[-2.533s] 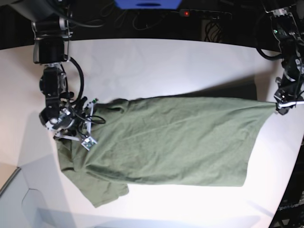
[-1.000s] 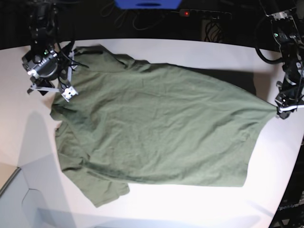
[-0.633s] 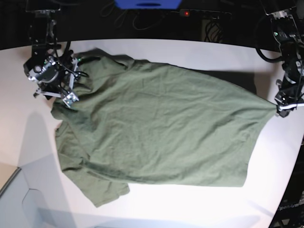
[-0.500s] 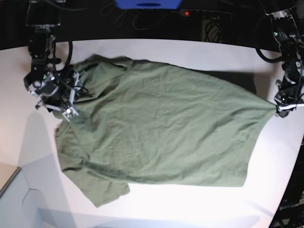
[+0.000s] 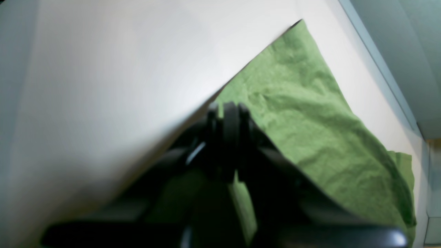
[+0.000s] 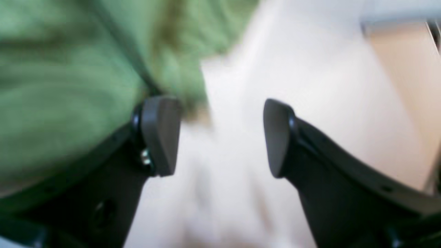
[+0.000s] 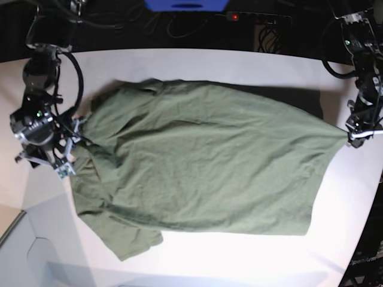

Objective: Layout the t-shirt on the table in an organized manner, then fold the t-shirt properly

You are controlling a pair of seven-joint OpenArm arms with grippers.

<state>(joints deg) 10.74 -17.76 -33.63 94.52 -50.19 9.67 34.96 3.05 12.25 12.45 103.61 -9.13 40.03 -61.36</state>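
The olive-green t-shirt (image 7: 203, 161) lies spread across the white table (image 7: 197, 66), wrinkled, with one sleeve bunched at the front left. My left gripper (image 7: 357, 136) is shut on the shirt's right corner and holds it taut at the table's right edge. In the left wrist view its closed fingers (image 5: 229, 117) pinch the t-shirt (image 5: 310, 113). My right gripper (image 7: 45, 152) hovers at the shirt's left edge. The right wrist view shows this gripper (image 6: 218, 137) open with nothing between its pads, and the t-shirt (image 6: 69, 69) lies behind one finger (image 6: 162, 134).
A blue device (image 7: 185, 5) and dark cables sit beyond the table's far edge. The table's curved edge runs close to the left gripper on the right. Bare white tabletop (image 6: 310, 69) lies ahead of the right gripper.
My right arm has swung from the far left corner toward the near side along the shirt's left edge. The shirt's far-left part has slumped inward. The left gripper has not moved.
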